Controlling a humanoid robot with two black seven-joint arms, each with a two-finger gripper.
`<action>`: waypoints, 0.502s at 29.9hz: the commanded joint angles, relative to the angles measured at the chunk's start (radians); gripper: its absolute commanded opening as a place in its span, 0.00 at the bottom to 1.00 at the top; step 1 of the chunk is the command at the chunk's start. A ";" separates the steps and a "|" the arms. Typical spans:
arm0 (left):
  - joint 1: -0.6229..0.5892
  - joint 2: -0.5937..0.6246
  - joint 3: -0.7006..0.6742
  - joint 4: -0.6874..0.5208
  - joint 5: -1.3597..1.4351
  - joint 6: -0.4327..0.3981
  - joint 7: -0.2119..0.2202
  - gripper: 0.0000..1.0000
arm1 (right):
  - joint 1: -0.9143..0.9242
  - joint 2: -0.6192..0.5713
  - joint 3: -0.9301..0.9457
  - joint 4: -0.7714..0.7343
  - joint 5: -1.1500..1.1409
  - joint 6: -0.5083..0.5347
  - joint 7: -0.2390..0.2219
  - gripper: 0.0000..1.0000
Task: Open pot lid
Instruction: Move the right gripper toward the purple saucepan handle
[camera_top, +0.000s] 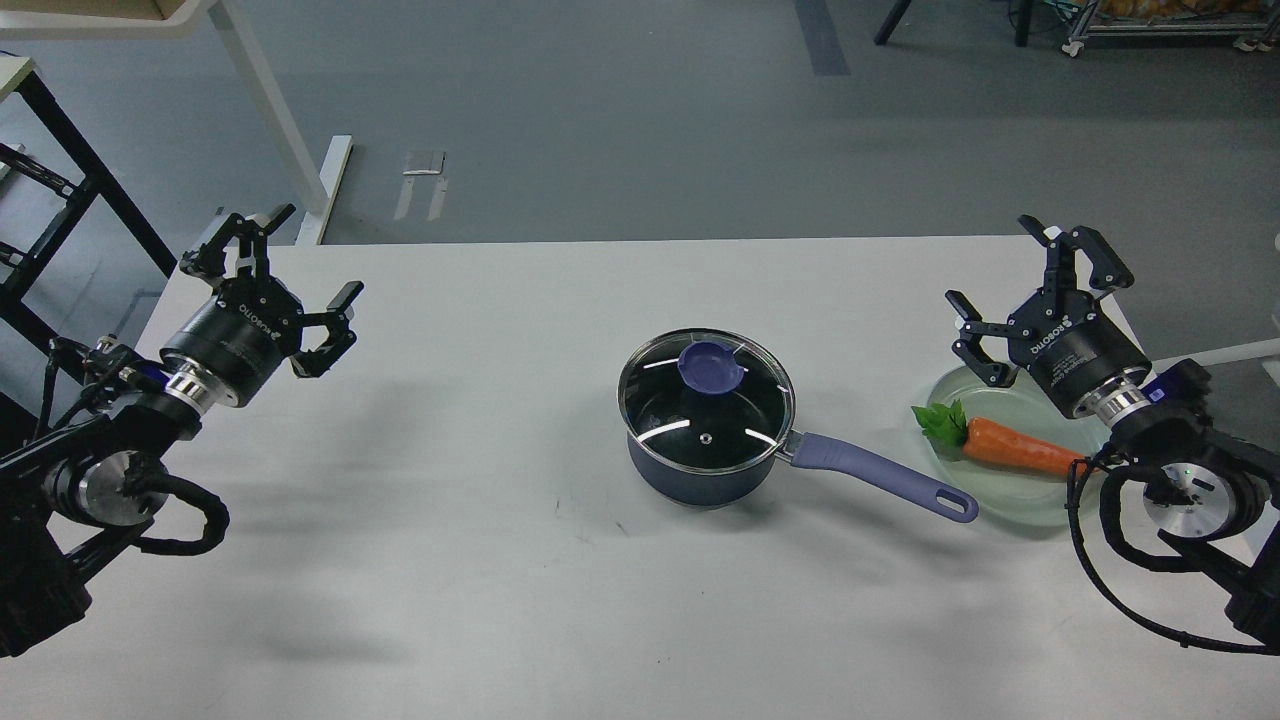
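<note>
A small dark navy pot (700, 478) stands at the table's middle, its long lavender-blue handle (880, 475) pointing right and toward me. The clear glass lid (706, 402) with a steel rim sits flat on the pot, and its blue-purple knob (710, 364) is near the far side. My left gripper (300, 270) hovers open at the far left, well away from the pot. Over to the far right my right gripper (1010, 285) is also open, above the plate's far edge. Neither holds anything.
A pale green glass plate (1010, 500) at the right carries an orange carrot (1010, 447) with green leaves, just beyond the handle's end. The white table (450, 560) stretches bare between the left arm and the pot. A table leg (275, 120) and black frame stand behind.
</note>
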 joint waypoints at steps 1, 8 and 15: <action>0.000 0.004 0.000 0.000 0.002 0.008 -0.003 0.99 | 0.005 0.001 -0.021 0.002 0.000 -0.004 0.000 1.00; -0.015 0.016 0.001 0.011 0.002 0.040 0.004 0.99 | 0.008 -0.062 -0.022 0.034 -0.038 0.001 0.000 1.00; -0.102 0.021 0.006 0.103 0.006 0.028 0.000 0.99 | 0.116 -0.313 -0.022 0.237 -0.357 0.001 0.000 1.00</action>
